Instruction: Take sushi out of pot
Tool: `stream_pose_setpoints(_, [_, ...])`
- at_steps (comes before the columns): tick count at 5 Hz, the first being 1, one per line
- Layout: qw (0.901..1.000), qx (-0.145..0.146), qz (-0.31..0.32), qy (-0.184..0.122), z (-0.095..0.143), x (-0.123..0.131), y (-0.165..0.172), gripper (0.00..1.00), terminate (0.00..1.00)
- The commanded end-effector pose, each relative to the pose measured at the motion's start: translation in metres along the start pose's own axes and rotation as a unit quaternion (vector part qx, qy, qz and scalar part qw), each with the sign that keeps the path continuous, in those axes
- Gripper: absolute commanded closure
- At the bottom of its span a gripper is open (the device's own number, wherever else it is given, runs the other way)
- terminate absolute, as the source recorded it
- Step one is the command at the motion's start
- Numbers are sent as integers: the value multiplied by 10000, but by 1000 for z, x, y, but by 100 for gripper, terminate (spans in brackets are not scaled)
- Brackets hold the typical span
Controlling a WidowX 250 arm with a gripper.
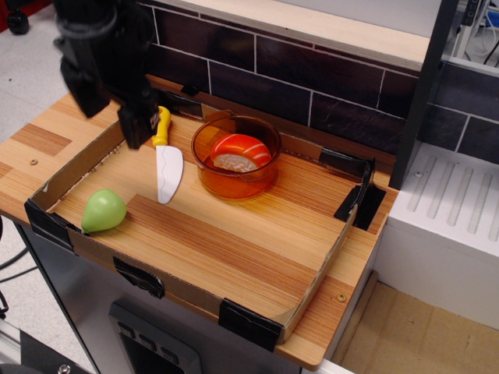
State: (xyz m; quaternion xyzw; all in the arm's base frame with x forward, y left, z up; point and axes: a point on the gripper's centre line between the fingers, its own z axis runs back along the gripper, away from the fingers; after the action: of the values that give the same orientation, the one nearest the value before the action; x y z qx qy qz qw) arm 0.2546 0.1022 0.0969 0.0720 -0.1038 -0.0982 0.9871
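The sushi (240,149), orange-red with pale stripes over a white rice base, lies inside the translucent orange pot (234,184) near the back middle of the wooden tray. My black gripper (113,111) hangs at the back left, well to the left of the pot and beside the knife's handle. Its two fingers (139,129) stand wide apart and hold nothing.
A toy knife (167,173) with a yellow handle and white blade lies just left of the pot. A green pear (103,209) sits at the front left corner. Low cardboard walls (327,261) with black tape corners ring the wooden board. A dark brick wall stands behind.
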Motion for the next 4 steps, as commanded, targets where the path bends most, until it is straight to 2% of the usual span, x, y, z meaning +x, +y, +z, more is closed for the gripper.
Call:
stream_pose_setpoints(1, [9856, -176, -1662, -258, 29, 49, -6, 0, 0])
stream_pose_setpoints(2, [9671, -64, -2538, -170, 25, 64, -24, 0, 0])
stream_pose_setpoints(3, [9577, -218, -2867, -101, 19, 74, -35, 0, 0])
stream_pose_setpoints(4, [9422, -519, -3308, 74, 4, 79, -47, 0, 0])
